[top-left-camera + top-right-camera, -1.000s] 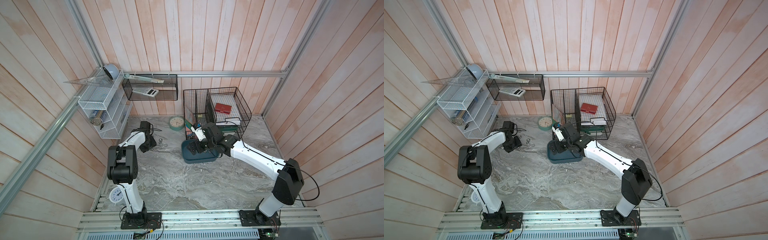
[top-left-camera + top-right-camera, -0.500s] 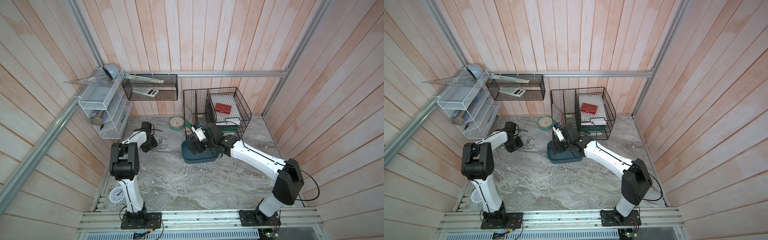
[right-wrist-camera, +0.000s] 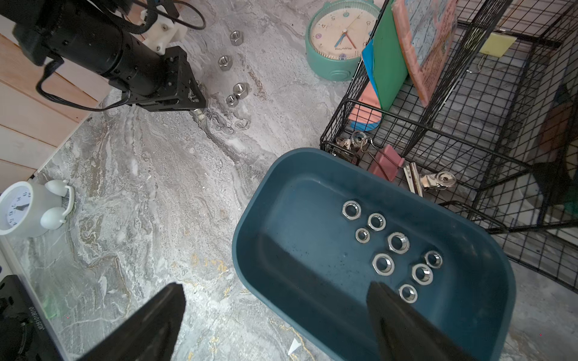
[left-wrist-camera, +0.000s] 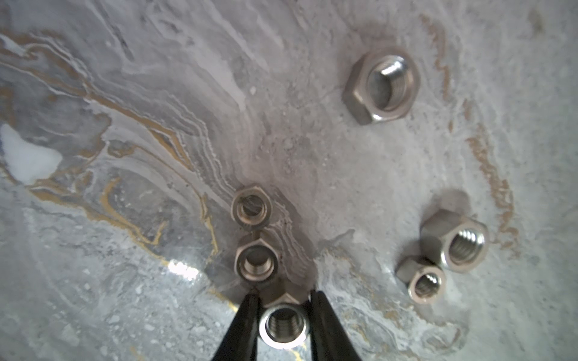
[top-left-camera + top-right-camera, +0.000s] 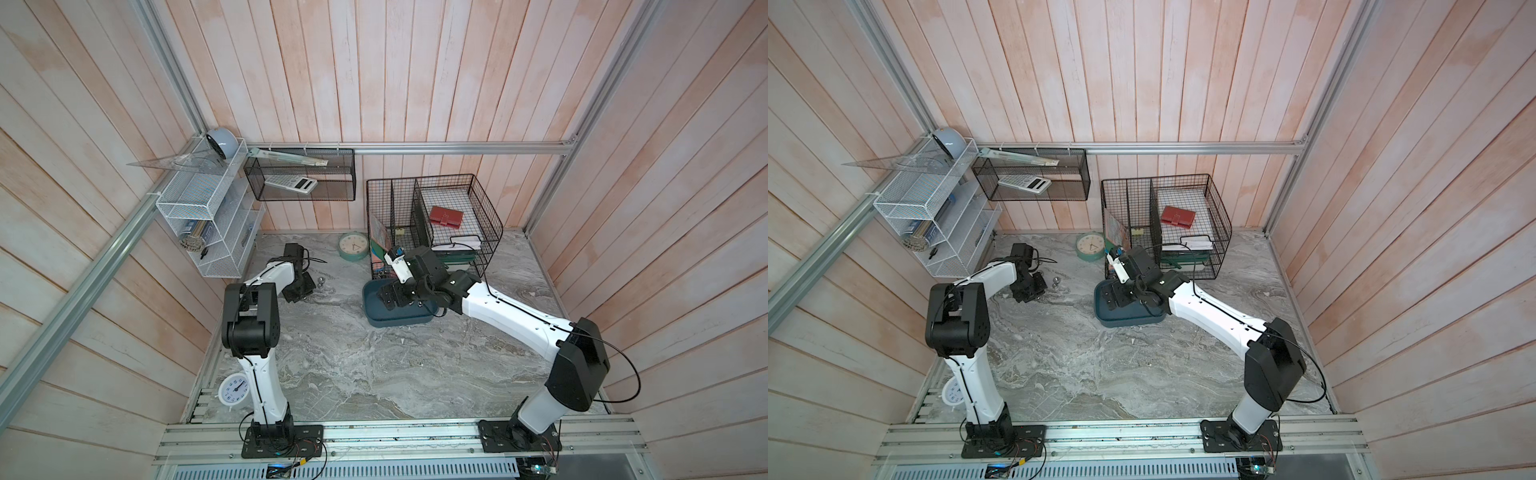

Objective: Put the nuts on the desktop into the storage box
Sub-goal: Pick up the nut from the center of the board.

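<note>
Left gripper [image 4: 283,295] pinches one nut [image 4: 283,326] low at the desktop [image 5: 374,365]; right gripper [image 3: 275,287] is spread wide.
The teal box [image 3: 256,250], just beside a wire organiser [image 3: 438,131], holds eight nuts [image 3: 398,242], one right finger over it and one over the marble; a green clock [image 3: 341,31] reads "HappyTime" (small print on the dial); five loose nuts [image 4: 383,86] lie beyond the left fingers.

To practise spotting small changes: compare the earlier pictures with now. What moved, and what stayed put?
The left arm's elbow edged slightly towards the back wall, and the left gripper closed onto a nut lying on the desktop. The right gripper, open above the storage box, and the box itself stayed put.
</note>
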Controlling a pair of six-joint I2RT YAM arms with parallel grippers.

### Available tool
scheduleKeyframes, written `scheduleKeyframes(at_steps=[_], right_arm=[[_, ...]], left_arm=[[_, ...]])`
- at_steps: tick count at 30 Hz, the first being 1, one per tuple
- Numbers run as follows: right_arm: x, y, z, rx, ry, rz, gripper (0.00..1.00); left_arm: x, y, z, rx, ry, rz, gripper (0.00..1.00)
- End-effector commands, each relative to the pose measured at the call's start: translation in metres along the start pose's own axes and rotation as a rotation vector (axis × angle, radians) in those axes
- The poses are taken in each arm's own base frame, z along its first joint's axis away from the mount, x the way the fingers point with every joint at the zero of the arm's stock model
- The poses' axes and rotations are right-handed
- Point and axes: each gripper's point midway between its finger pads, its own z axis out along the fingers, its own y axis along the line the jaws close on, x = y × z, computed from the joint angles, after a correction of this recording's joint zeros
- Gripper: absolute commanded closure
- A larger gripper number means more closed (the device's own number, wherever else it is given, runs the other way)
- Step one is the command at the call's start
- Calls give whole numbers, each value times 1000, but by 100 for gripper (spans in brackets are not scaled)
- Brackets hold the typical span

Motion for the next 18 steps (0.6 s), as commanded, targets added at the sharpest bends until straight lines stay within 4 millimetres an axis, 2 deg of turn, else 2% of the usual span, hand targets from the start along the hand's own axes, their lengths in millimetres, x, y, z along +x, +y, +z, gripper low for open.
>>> scheduleKeyframes(at_steps=[1,10,18], right_arm=[[-1,2,-9,5,-14,3,2],[-1,-2,-14,24,-23,-6,2],[9,-12,-23,64,-42,37,2]], left_arm=[[-2,-4,-12,1,-24,12,76],[6,-26,-51,11,-68,81,77],[22,-73,-91,90,-100,167,76]])
